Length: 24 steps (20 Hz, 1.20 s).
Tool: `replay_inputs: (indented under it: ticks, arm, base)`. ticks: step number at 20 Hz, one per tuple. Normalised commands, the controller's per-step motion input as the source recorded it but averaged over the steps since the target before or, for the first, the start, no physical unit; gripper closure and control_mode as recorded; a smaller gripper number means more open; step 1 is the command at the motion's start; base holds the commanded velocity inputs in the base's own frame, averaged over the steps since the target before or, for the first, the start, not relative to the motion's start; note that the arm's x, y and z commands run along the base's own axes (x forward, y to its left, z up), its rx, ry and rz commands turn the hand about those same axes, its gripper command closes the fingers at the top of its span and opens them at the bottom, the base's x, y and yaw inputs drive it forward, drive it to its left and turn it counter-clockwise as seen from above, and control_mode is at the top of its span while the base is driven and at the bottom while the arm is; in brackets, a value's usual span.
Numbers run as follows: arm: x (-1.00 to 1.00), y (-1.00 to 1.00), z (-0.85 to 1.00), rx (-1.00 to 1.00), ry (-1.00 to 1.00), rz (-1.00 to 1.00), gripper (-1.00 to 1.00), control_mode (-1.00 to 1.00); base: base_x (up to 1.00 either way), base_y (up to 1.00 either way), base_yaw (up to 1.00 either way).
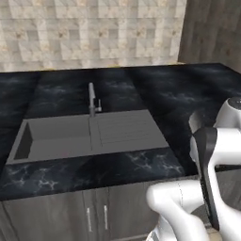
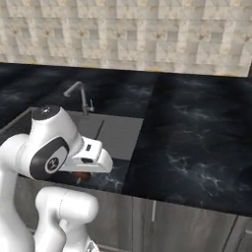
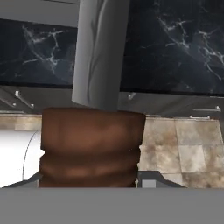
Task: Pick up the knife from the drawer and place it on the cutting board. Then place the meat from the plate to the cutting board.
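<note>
In front of the tabletop's (image 2: 197, 142) front edge, the gripper (image 3: 89, 177) is clamped on the knife (image 3: 98, 87): its ribbed brown handle sits between the two finger tips, and the broad pale-grey blade runs toward twelve o'clock in the hand view, crossing the tabletop edge. In the right base view a bit of brown handle shows under the hand, at the lip near the sink (image 1: 89, 134). From the sink's right rim toward three o'clock the dark marble lies bare up to the tiled wall (image 2: 147, 34). Cabinet doors (image 1: 96, 214) with slim handles stand below the edge.
</note>
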Motion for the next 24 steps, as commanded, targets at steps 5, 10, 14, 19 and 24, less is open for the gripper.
replay_inputs:
  ticks: [5, 10, 14, 19, 24]
  arm:
    - [0.00, 0.00, 0.00, 0.00, 0.00, 0.00, 1.00, 1.00]
    - [0.00, 0.00, 0.00, 0.00, 0.00, 0.00, 1.00, 1.00]
    - [0.00, 0.00, 0.00, 0.00, 0.00, 0.00, 1.00, 1.00]
    - [0.00, 0.00, 0.00, 0.00, 0.00, 0.00, 1.00, 1.00]
    - [0.00, 0.00, 0.00, 0.00, 0.00, 0.00, 1.00, 1.00]
  base:
    - [0.00, 1.00, 0.01]
    - [0.00, 1.00, 0.33]
    - [0.00, 1.00, 0.41]
    - [0.20, 1.00, 0.32]
    - [0.42, 1.00, 0.26]
